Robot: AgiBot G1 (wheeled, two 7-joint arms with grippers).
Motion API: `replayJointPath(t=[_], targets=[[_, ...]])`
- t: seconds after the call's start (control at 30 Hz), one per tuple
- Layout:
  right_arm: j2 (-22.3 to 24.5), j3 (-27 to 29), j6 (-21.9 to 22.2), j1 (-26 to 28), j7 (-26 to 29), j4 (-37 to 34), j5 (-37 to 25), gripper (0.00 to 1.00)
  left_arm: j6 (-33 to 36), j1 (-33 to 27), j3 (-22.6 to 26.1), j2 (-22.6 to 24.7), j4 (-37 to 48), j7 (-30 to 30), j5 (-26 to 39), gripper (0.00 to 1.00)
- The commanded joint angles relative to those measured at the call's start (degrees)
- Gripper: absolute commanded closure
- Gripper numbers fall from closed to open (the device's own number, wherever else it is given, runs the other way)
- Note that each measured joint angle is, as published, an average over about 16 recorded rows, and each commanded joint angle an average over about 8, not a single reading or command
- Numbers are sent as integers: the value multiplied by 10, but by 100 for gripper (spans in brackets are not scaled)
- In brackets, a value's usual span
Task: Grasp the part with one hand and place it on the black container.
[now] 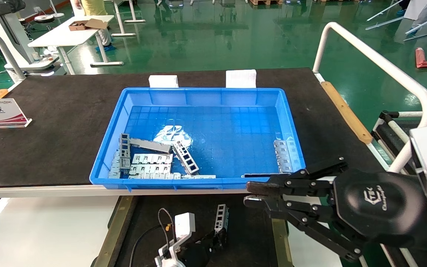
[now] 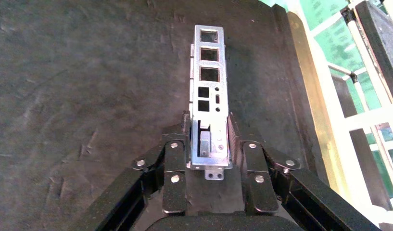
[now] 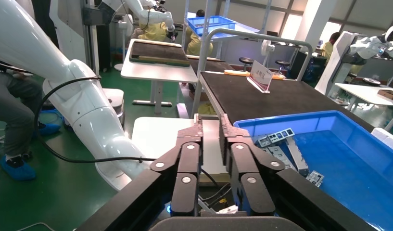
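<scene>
Head view, left to right: sign (image 1: 0, 113) at the desk's (image 1: 61, 122) far left, then blue crate (image 1: 198, 137) with grey plates heaped in its near-left corner, then, below the crate's near rim, left claw (image 1: 219, 233) low over the black container (image 1: 250, 230), clamped on the part (image 1: 221, 218). Right claw (image 1: 252, 194) parked at the crate's near-right corner, tips close together, holding nothing. Left wrist view: left claw (image 2: 209, 144) pinching only one end of the part (image 2: 209, 82), most of the bar reaching out past the fingers (image 2: 177, 159) over the matte tray (image 2: 88, 96), apparently just above it. Risk, as judged: with so short a grip at one end, possible pivoting or slipping on release, leaving the bar skewed or bouncing toward the olive strip (image 2: 312, 96). Part itself: thin silver-grey stamped metal, ladder-like, three larger square cut-outs toward the free end, smaller slots and holes nearer the grip, a small tab at the held end.
</scene>
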Motion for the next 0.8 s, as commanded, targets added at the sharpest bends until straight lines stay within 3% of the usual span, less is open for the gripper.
replayJointPath(t=[0.03,0.4,0.8], targets=[[0,0,0,0,0,0,0,0,-1,2,-1,0,-3,1,3,0],[0,0,0,0,0,0,0,0,-7,-8,11,-26,-43,22,15,0],[0,0,0,0,0,0,0,0,63,-26,41,-120,-131,76,67,0]])
